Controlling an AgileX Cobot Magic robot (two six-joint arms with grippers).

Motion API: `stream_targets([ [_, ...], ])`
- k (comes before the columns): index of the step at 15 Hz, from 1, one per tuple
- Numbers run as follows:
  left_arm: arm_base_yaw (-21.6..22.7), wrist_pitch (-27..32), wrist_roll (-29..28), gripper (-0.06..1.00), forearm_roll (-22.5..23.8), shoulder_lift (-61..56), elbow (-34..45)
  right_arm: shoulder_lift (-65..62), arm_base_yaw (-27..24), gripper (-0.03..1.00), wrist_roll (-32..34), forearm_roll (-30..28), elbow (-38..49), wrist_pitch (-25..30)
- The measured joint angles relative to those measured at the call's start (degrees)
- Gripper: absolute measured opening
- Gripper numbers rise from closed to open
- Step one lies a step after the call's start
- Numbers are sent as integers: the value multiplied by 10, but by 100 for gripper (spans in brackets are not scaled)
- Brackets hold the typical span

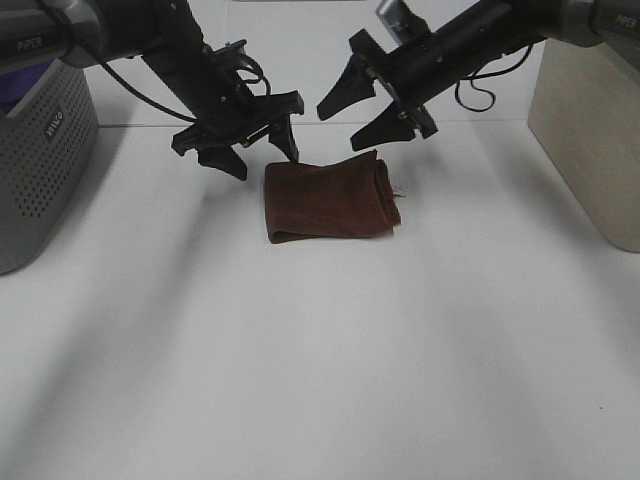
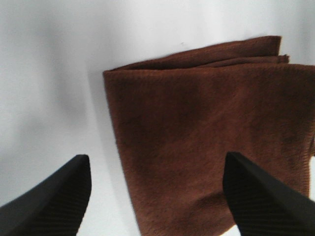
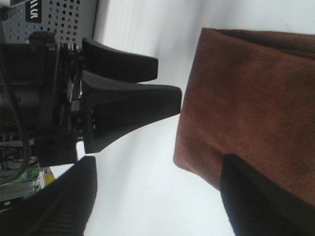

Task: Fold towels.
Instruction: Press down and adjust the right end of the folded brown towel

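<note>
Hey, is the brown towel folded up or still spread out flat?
Folded. The towel lies as a compact rectangle, and the left wrist view shows stacked layers at one edge.

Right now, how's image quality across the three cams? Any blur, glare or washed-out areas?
Exterior high: the table is washed out to near-white with soft arm shadows; the towel is fairly sharp. Left wrist: the towel's weave is soft, and the left claw fingertips are blurred at the frame edge. Right wrist: the right claw is dark and defocused, and the table is overexposed.
</note>
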Motion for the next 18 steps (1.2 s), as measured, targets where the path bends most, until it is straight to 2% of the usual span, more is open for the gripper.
stream_targets([
  [3, 3, 35, 0, 69, 39, 0, 0, 33, 2, 69, -1, 13, -2, -13],
  [10, 3, 46, 0, 69, 44, 0, 0, 67, -62, 69, -11, 6, -2, -13],
  [14, 3, 52, 0, 69, 44, 0, 0, 62, -81, 69, -11, -20, -2, -7],
  [18, 3, 83, 9, 69, 44, -24, -26, -21, -55, 69, -4, -80, -2, -7],
])
